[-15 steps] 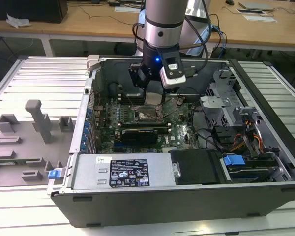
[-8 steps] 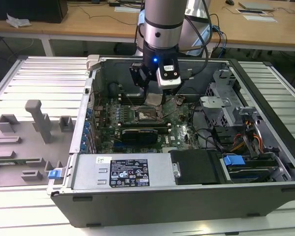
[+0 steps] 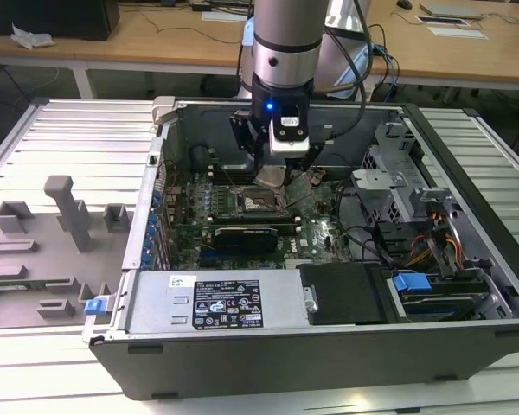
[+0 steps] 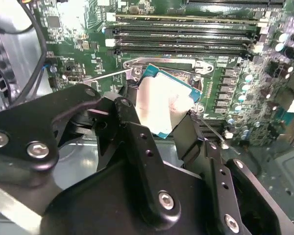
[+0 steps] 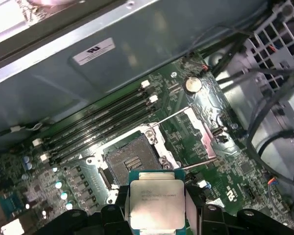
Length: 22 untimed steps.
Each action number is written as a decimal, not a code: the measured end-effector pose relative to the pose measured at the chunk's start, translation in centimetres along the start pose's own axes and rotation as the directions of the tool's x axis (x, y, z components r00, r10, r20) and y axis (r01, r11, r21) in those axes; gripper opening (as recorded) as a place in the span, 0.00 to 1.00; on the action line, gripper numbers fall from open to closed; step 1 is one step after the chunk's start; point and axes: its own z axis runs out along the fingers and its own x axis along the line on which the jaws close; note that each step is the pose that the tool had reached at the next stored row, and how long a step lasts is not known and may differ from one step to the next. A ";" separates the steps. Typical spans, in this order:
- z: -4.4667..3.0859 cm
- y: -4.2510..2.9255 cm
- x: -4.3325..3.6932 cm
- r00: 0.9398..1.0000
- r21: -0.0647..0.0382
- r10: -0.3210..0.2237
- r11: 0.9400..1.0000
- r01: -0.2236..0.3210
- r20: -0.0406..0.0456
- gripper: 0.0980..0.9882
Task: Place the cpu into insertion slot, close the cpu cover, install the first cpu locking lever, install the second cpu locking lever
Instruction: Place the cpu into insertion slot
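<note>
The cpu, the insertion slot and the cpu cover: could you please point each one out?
cpu (image 5: 157, 204), first wrist view, middle of its metal top.
insertion slot (image 5: 131, 161), first wrist view, its dark contact field.
cpu cover (image 5: 201, 131), first wrist view, a side rail of the open frame.

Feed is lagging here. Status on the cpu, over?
Gripper shut on the cpu. Cpu held above the board near the insertion slot, not seated. Cpu cover swung open, slot uncovered.
</note>
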 end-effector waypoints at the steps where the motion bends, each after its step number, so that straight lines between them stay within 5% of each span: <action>1: 0.02 0.00 0.00 1.000 0.000 0.012 1.000 -0.012 0.001 0.50; 6: 0.19 -0.02 0.00 0.996 -0.001 0.090 0.996 -0.090 0.008 0.50; 13: 0.51 -0.05 -0.01 0.972 -0.004 0.235 0.972 -0.235 0.021 0.50; 18: 0.70 -0.06 -0.01 0.946 -0.007 0.322 0.947 -0.322 0.028 0.50; 22: 0.86 -0.08 -0.01 0.912 -0.011 0.409 0.913 -0.409 0.036 0.50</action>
